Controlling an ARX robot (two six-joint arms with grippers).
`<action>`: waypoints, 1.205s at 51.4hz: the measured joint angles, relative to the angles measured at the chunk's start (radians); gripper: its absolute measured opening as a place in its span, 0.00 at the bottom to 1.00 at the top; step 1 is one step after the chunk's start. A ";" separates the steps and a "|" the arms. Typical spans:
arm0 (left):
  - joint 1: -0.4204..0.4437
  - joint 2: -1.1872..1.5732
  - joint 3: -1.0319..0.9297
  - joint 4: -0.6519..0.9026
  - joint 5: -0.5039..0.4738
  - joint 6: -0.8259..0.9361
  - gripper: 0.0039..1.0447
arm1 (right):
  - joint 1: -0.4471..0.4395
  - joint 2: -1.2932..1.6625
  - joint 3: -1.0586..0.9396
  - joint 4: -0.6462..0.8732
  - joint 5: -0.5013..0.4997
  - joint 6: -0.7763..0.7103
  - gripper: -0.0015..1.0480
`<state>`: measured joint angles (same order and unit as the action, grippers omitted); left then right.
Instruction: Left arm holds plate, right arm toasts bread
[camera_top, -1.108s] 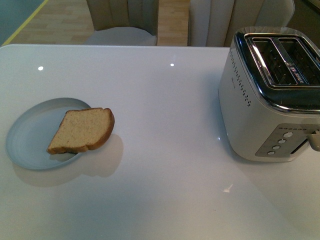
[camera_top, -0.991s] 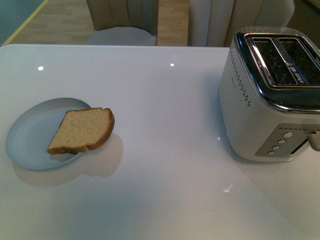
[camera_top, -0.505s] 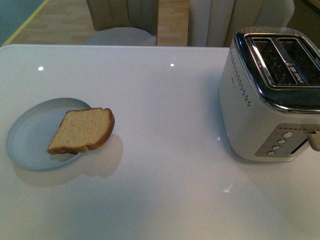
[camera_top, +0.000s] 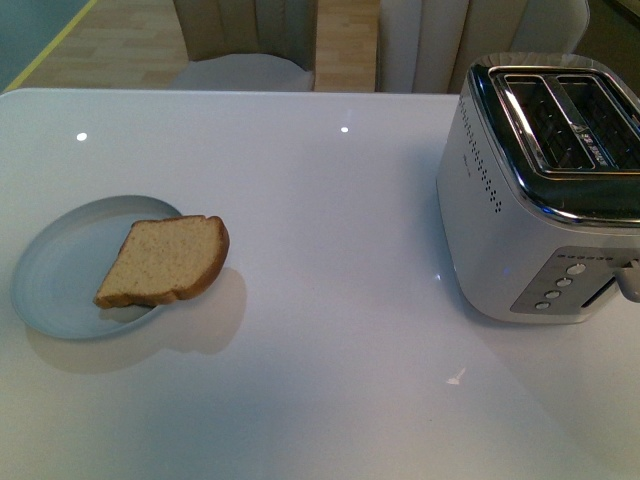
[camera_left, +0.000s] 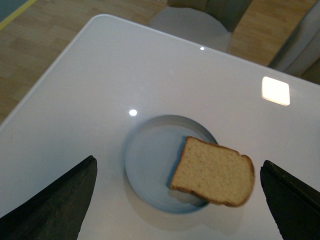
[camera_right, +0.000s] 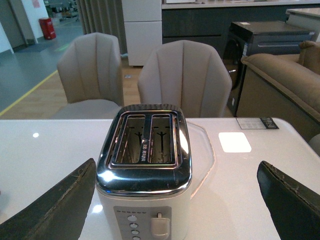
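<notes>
Left jaws: spread wide, gripping nothing, up above the surface (camera_top: 330, 330).
Right jaws: wide apart too, empty, facing the toaster (camera_right: 145, 165).
Bread (camera_left: 212, 172): on the plate (camera_left: 147, 165), overhanging its rim, framed between my left jaws.

A pale blue-grey is shown by the round shallow plate (camera_top: 58, 282), a finely speckled light brown edged with darker brown crust by the bread slice (camera_top: 165, 262), glossy white by the tabletop (camera_top: 320, 180), and cream-white sides patterned with rows of small dark dots beneath a chrome top by the boxy toaster (camera_top: 485, 255).
</notes>
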<state>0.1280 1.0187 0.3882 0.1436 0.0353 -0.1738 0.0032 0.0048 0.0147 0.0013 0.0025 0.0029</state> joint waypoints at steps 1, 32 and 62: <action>0.003 0.024 0.006 0.016 0.002 0.005 0.93 | 0.000 0.000 0.000 0.000 0.000 0.000 0.92; 0.137 1.081 0.422 0.302 0.150 0.156 0.93 | 0.000 0.000 0.000 0.000 0.000 0.000 0.92; 0.101 1.357 0.536 0.326 0.148 0.172 0.93 | 0.000 0.000 0.000 0.000 0.000 0.000 0.92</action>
<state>0.2287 2.3756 0.9241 0.4694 0.1829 -0.0021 0.0032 0.0048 0.0151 0.0013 0.0025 0.0029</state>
